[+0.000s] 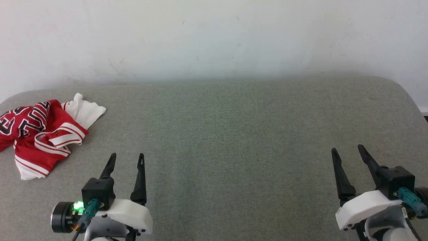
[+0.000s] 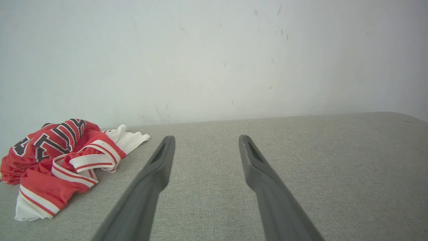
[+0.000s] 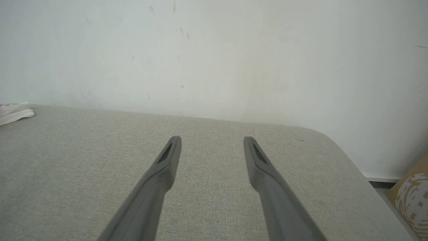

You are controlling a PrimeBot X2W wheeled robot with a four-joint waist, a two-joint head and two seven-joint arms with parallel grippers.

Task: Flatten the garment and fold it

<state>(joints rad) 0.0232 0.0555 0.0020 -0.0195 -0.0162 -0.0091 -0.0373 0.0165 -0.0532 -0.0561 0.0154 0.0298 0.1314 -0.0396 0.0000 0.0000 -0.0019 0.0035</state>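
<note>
1. The left gripper point(image 1: 127, 155), two long dark tapered fingers on a white wrist housing, sits at the lower left of the head view. Its jaws are spread wide with nothing between them, just bare fabric showing through the gap. There's a little green light point(image 1: 78, 206) glowing on its wrist.
2. Same deal for the right gripper point(image 1: 347, 149) over at the lower right: fingers splayed apart, holding nothing, tips pointing toward the wall.
3. Both hang well above the grey-green woven fabric surface point(image 1: 234, 134), which looks padded and has rounded corners. The fingertips don't touch it.
4. The garment point(image 1: 43, 137), a red jersey-style shirt with white sleeves, red-and-white striped trim and black white-outlined lettering, is lying in a crumpled heap at the far left of the surface. It's ahead of the left gripper and off to its left, near but not touching, and well apart from the right gripper. One white sleeve sticks out toward the wall side.
5. Behind everything is a plain white wall point(image 1: 214, 33) with a few scuffs.
6. In the right wrist view, a brown cardboard box with white print point(image 3: 413, 194) sits on the floor past the surface's right corner.
</note>
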